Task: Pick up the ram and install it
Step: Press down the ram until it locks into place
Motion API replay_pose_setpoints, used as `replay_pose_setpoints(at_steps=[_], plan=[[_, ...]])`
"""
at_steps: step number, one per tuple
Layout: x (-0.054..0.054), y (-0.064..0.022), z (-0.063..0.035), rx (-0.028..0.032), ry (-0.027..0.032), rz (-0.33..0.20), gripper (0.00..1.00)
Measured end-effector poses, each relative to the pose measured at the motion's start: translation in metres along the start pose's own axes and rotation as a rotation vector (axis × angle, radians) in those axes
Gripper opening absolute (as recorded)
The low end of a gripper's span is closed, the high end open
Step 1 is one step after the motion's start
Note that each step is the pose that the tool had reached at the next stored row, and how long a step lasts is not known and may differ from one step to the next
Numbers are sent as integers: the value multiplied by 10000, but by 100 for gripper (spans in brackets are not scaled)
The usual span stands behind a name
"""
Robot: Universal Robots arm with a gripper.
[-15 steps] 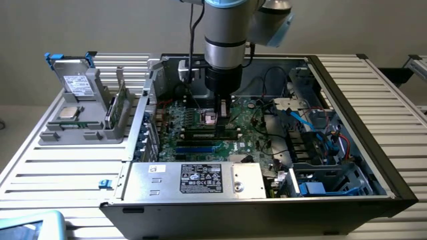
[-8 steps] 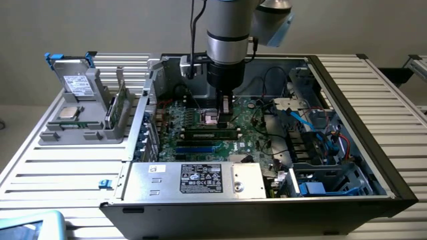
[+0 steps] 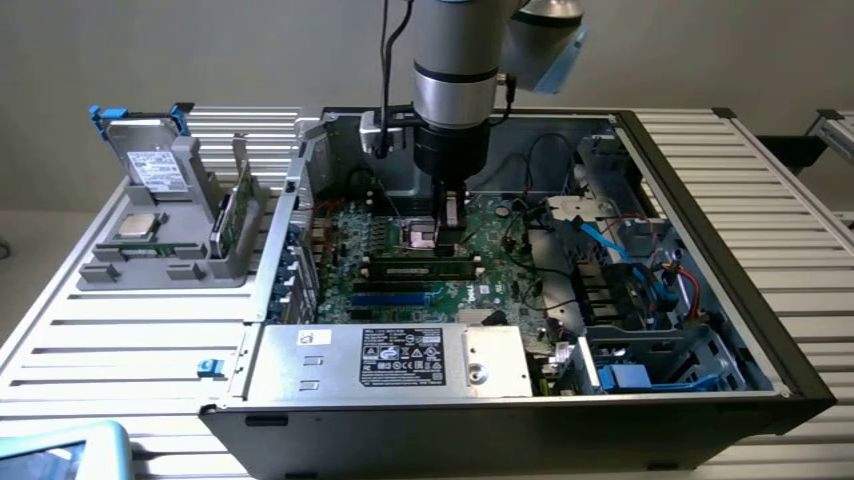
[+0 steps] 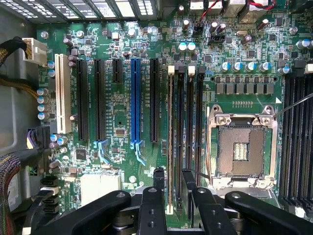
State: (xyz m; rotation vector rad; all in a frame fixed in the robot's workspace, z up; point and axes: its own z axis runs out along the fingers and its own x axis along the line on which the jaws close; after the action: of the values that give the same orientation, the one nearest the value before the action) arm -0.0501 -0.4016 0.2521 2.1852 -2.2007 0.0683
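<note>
The ram [image 3: 424,267] is a long green stick lying along a memory slot on the motherboard [image 3: 400,225] inside the open computer case. In the wrist view the ram [image 4: 170,142] shows edge-on as a thin strip beside the black memory slots. My gripper [image 3: 451,240] hangs straight down over the stick's end at the exterior view's right. Seen from the wrist, the gripper [image 4: 173,177] has its black fingers [image 4: 159,182] apart, one on each side of that end of the stick. A gap shows between the stick and the far finger.
The empty processor socket [image 4: 242,147] lies right beside the memory slots. Black and blue expansion slots [image 4: 138,105] run alongside. A power supply [image 3: 387,357] fills the case front, cables and drive bays [image 3: 641,300] its right. A grey tray [image 3: 160,265] outside holds a processor chip [image 3: 138,224] and a green card [image 3: 227,225].
</note>
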Motion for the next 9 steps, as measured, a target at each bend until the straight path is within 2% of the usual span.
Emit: replay_pose_setpoints(at_steps=[4, 6, 9], plan=[[0, 0, 0, 0, 0, 0, 26], [0, 0, 0, 0, 0, 0, 13], [0, 0, 0, 0, 0, 0, 11]])
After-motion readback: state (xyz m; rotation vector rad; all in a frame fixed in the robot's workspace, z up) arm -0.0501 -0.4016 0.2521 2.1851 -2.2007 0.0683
